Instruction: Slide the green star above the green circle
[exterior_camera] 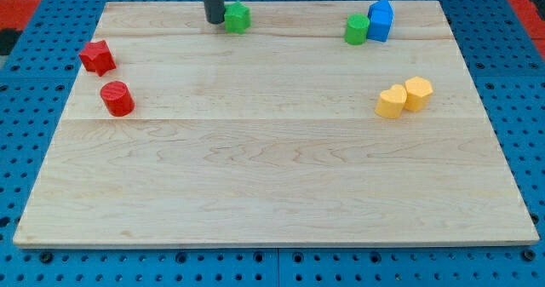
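Wooden board (272, 176) on blue pegboard, my tip (214, 20) touching green star (238, 17) from the view's left, no jaws, nothing held, green circle (357, 29) beside blue block (381, 20), well right.

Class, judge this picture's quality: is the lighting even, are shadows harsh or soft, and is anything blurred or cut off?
Camera view: lighting even, no strong glare on the wooden board; only soft, short shadows under blocks such as the red cylinder; blocks fairly sharp; the rod is cropped by the view's top, my tip just left of the green star.

You're looking at a pale wooden plank counter (281, 185) sitting on a blue perforated metal base (255, 270), with red mesh (25, 2) in the corners.
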### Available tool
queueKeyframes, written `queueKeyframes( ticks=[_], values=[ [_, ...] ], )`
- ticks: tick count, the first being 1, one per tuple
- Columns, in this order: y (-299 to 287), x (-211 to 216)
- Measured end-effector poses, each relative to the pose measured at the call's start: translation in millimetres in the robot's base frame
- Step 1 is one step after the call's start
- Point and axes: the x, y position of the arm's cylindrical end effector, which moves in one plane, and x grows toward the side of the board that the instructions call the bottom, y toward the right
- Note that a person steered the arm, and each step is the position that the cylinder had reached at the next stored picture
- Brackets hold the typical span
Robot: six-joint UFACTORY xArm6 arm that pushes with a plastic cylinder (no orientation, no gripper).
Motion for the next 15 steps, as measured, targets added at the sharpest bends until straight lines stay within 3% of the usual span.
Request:
queueKeyframes(
  ticks=[4, 15],
  values=[
    [91, -9],
    [193, -12]
  ],
)
